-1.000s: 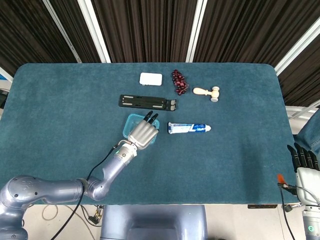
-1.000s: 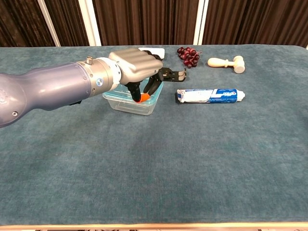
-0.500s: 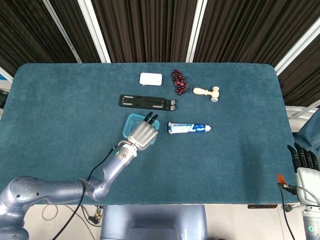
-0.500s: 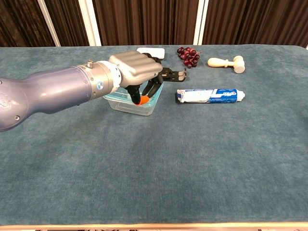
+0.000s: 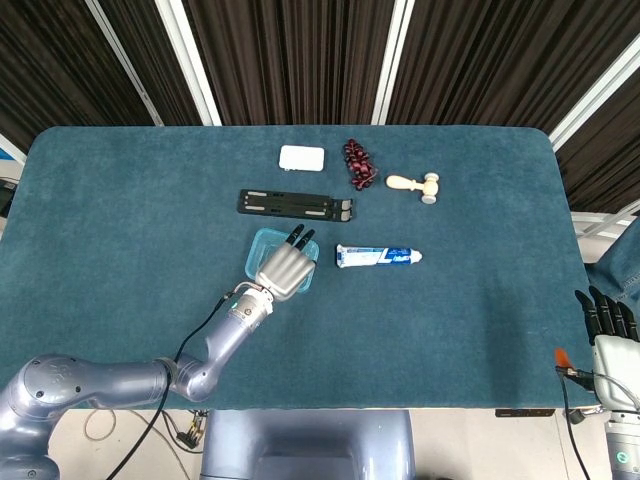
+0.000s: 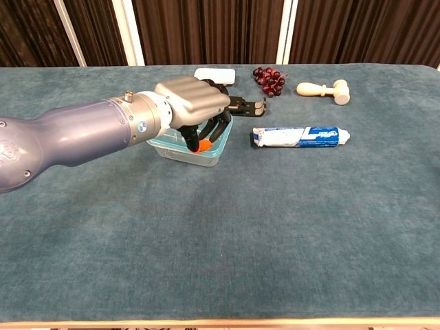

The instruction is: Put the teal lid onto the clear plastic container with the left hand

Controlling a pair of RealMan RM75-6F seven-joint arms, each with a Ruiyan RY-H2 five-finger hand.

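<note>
Since a second ago the left hand (image 6: 191, 103) has eased slightly back toward the robot over the clear plastic container (image 6: 172, 147), and nothing else on the table (image 5: 130, 220) has shifted. That hand sits palm-down on top of the container, fingers (image 6: 221, 124) curled down over its far and right rim; whether they are pressing the teal lid (image 5: 262, 243) or only resting on it cannot be told. One lid shows as a teal-edged rectangle lying on the one container, mostly covered by the hand (image 5: 285, 266) in the head view. Behind the container lies one black folding stand (image 5: 295, 204), flat and lengthwise, and beyond that, one white rectangular block (image 5: 302, 158). Right of the container, just beside it, lies one tube of toothpaste (image 5: 378, 256) on its side. Farther back and right of the container are one bunch of dark red grapes (image 5: 358, 164) and one small wooden mallet (image 5: 415, 184). Well apart from the container, off the table's right near corner, the right hand (image 5: 606, 318) holds nothing, its dark fingers straight and close together.
</note>
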